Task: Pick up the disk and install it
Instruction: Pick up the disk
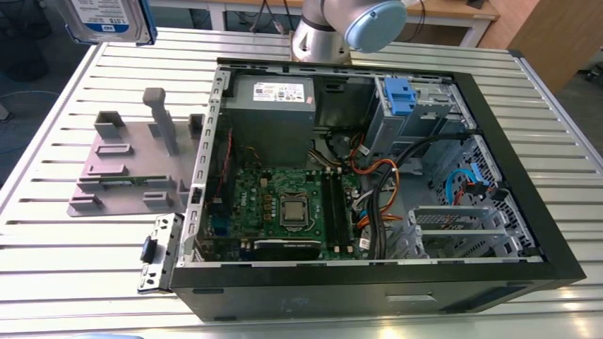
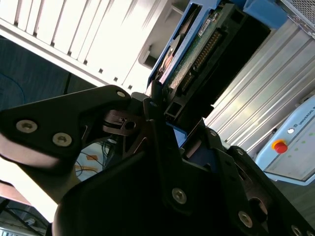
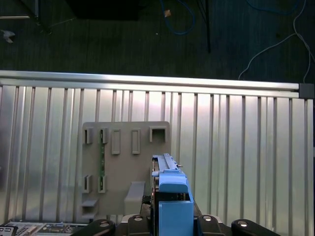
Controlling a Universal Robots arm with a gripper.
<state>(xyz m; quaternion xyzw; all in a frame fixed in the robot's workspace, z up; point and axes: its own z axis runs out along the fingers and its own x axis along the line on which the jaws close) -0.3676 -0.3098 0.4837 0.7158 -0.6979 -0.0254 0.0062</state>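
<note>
The disk (image 1: 106,20), silver-grey with a white and blue label, hangs high above the table at the exterior view's far left, over the grey fixture plate (image 1: 132,166). In the second wrist view my gripper (image 2: 165,115) is shut on the disk (image 2: 197,54), whose blue bracket and green circuit board show edge-on between the black fingers (image 2: 74,123). In the first wrist view the disk (image 3: 170,191) stands edge-on with its blue bracket toward the camera, above the fixture plate (image 3: 123,162).
An open computer case (image 1: 527,162) lies on the slatted metal table (image 1: 56,233), with a motherboard (image 1: 292,205), a grey power supply (image 1: 273,106) and a drive bay holding a blue clip (image 1: 400,95). A loose metal bracket (image 1: 158,251) lies beside the case. The arm's base (image 1: 349,28) stands behind it.
</note>
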